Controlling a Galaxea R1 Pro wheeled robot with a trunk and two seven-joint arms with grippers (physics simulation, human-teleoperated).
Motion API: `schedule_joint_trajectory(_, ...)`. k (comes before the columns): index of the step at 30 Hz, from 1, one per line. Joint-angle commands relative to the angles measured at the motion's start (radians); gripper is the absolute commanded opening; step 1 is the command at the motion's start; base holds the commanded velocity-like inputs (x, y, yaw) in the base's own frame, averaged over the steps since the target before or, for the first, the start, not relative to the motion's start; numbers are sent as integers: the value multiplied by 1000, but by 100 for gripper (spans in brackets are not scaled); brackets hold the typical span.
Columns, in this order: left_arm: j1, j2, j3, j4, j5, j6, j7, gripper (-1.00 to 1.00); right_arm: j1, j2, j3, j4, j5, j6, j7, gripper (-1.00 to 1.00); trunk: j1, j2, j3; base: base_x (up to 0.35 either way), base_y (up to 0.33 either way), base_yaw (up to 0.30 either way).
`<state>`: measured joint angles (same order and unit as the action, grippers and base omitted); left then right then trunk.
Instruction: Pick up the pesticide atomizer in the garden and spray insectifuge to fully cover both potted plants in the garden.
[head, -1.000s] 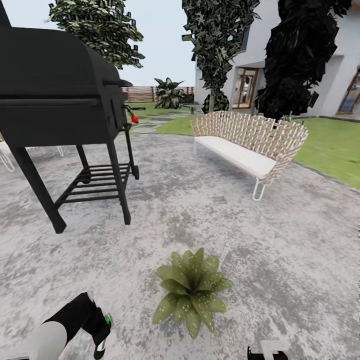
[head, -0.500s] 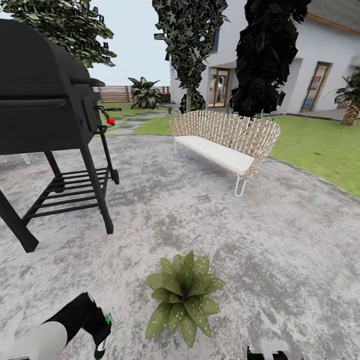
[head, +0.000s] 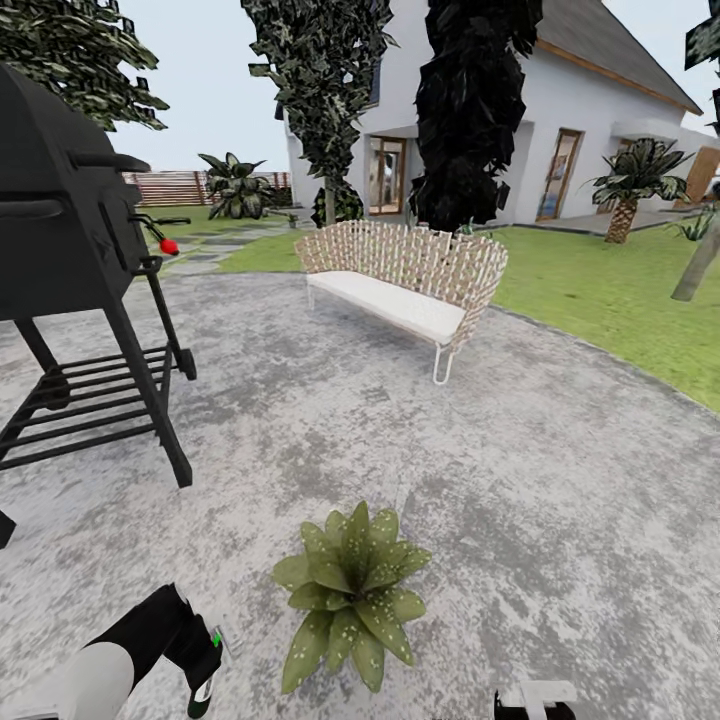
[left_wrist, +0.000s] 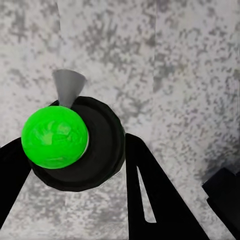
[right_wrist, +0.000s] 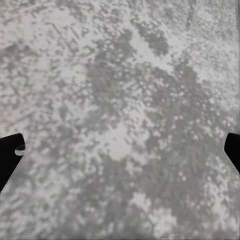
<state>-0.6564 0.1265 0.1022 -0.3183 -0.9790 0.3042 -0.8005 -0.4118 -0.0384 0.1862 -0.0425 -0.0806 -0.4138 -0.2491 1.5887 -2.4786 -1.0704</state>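
Grey speckled paving of the patio (head: 560, 500) carries 1 potted plant (head: 350, 595), sitting well in from its grass edge, just ahead of me. My left gripper (left_wrist: 75, 165) pinches the pesticide atomizer (left_wrist: 75, 142) around its black body, green cap up and grey nozzle forward; I judge it light, rigid and smooth, so a grip low on the body suits. My right gripper (right_wrist: 120, 150) hangs spread over bare paving, holding nothing.

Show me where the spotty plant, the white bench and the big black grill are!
Potted plant (head: 350, 595): head view, middle of its leaves.
Bench (head: 390, 300): head view, white seat cushion.
Grill (head: 50, 230): head view, black body.
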Motion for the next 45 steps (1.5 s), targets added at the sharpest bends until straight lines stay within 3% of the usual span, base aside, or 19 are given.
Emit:
schedule_joint_trajectory(1,0,-1,9,-2,-2,9,-7,-100,-1,0,9,1,-8,-3,-3,100,0,0,-1,0,324,-300)
schedule_joint_trajectory(25,0,-2,11,-1,-1,9,-7,-100,-1,0,9,1,-8,-3,-3,100,0,0,-1,21,315,-231)
schedule_joint_trajectory(38,0,-11,11,-2,-2,7,1,-100,-1,0,9,1,-8,-3,-3,100,0,0,-1,33,14,-265)
schedule_joint_trajectory(45,0,-11,10,-2,-1,8,1,-100,-1,0,9,2,-8,-3,-2,100,0,0,-1,-269,79,-265)
